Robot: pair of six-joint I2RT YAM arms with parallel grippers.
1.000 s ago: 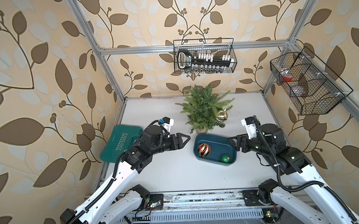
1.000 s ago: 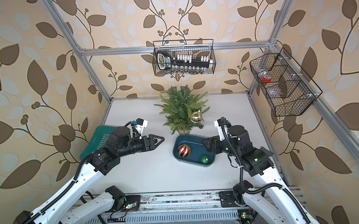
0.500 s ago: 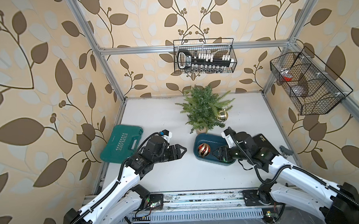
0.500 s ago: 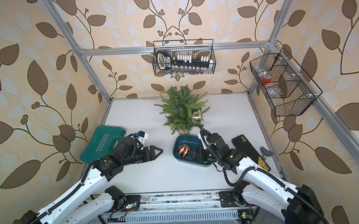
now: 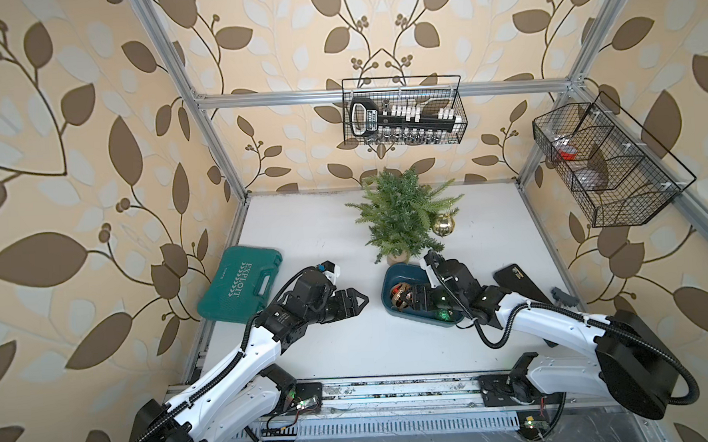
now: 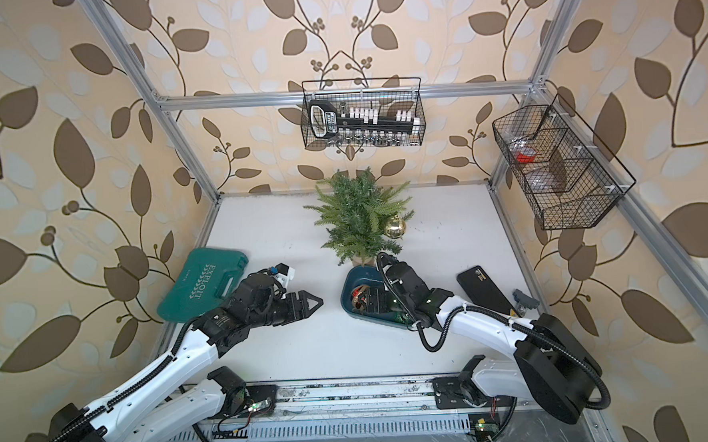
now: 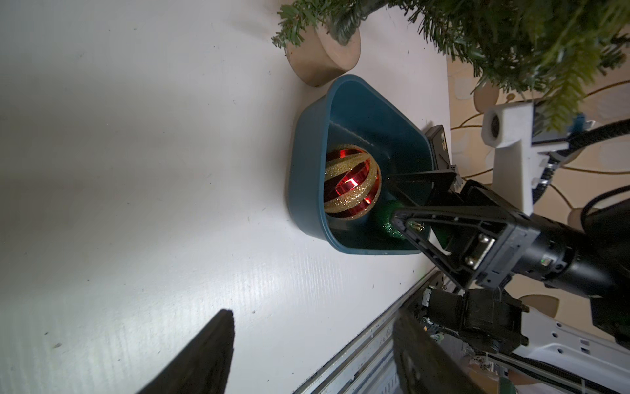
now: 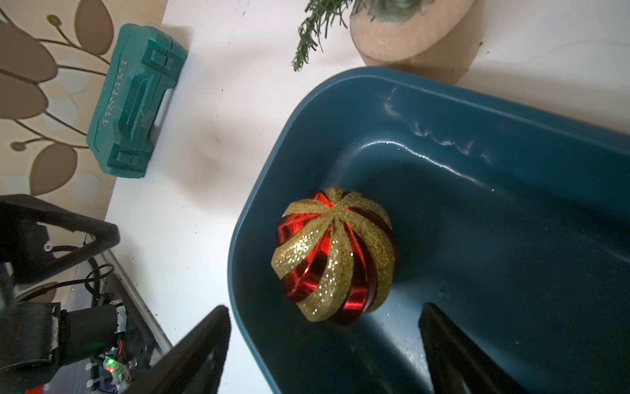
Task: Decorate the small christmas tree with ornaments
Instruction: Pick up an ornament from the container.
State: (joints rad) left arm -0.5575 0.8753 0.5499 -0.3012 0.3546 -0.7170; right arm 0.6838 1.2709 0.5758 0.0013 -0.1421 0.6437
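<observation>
The small christmas tree (image 5: 402,219) stands at the back middle of the table, seen in both top views, with a shiny gold ornament (image 5: 443,224) hanging on its right side. Just in front of it sits a teal tray (image 5: 403,271). A red ornament with gold glitter stripes (image 8: 334,256) lies in the tray, and a green glitter one (image 7: 385,218) lies to the right of it, partly hidden. My right gripper (image 8: 324,307) is open and low over the tray, its jaws either side of the red ornament without touching it. My left gripper (image 5: 358,300) hangs open and empty left of the tray.
A green tool case (image 5: 239,286) lies at the table's left edge. A black phone (image 5: 518,284) and a small grey object (image 5: 562,296) lie to the right. Two wire baskets (image 5: 402,111) (image 5: 607,163) hang on the walls.
My right arm has swung left from beside the tray and come down over it, facing the red ornament. My left gripper has drawn back a little toward the front.
</observation>
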